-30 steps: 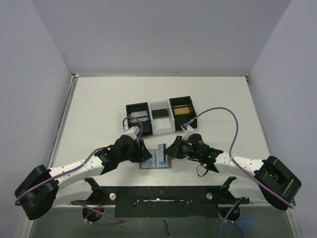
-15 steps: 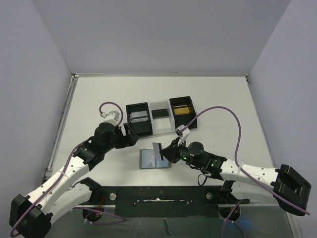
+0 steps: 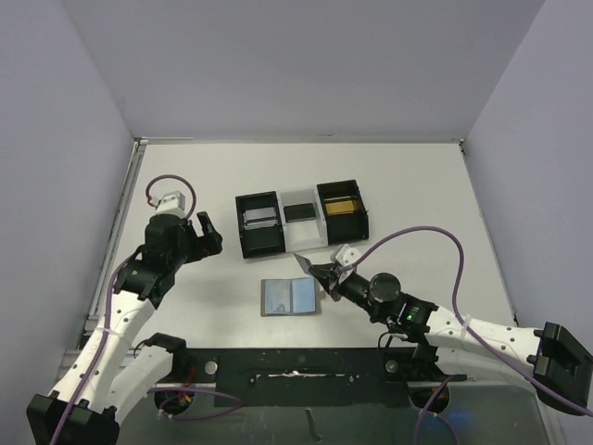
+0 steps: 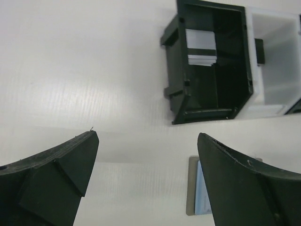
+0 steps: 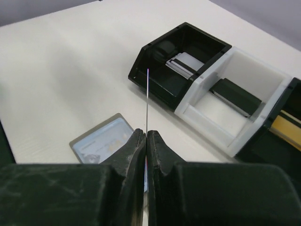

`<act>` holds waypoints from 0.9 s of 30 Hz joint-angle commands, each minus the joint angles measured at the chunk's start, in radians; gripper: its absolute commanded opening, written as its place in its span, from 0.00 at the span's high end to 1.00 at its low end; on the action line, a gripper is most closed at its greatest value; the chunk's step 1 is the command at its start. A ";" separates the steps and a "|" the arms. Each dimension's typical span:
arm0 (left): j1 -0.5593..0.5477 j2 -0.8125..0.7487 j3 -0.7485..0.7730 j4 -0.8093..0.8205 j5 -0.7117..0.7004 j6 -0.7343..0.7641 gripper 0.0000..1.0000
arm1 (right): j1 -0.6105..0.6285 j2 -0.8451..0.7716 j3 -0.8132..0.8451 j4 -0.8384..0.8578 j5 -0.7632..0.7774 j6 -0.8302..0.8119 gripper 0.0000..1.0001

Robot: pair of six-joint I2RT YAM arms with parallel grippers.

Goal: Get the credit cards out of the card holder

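Now the right gripper [image 5: 146, 134], jaws pinched on 1 thin pale card [image 5: 147, 99] standing edge-up, has lifted it clear of the small flat grey bifold card holder [image 3: 290, 297], which lies open just beside the black-and-white 3-compartment plastic tray [image 3: 238, 221]. The left gripper [image 3: 211, 232] has spread wide and swung off to the left, well apart from the holder. So 1 card looks freed, with nothing pinning the holder for any further pull.

Both arms [image 3: 104, 332] have white links, black joints [image 3: 167, 243], black end effectors [image 4: 146, 141] [image 5: 146, 135] and purple cables [image 3: 417, 231].
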 commanded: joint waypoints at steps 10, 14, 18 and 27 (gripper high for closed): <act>0.117 -0.030 0.003 0.009 -0.057 0.022 0.13 | -0.113 0.254 0.284 -0.020 -0.109 -0.292 1.00; 0.117 -0.039 0.002 0.011 -0.070 0.021 0.13 | -0.166 0.372 0.413 -0.058 -0.187 -0.312 1.00; 0.119 -0.045 0.002 0.011 -0.080 0.019 0.13 | -0.169 0.506 0.527 -0.110 -0.194 -0.377 1.00; 0.150 -0.073 0.002 0.008 -0.109 0.011 0.13 | -0.173 0.747 0.780 -0.268 -0.168 -0.540 1.00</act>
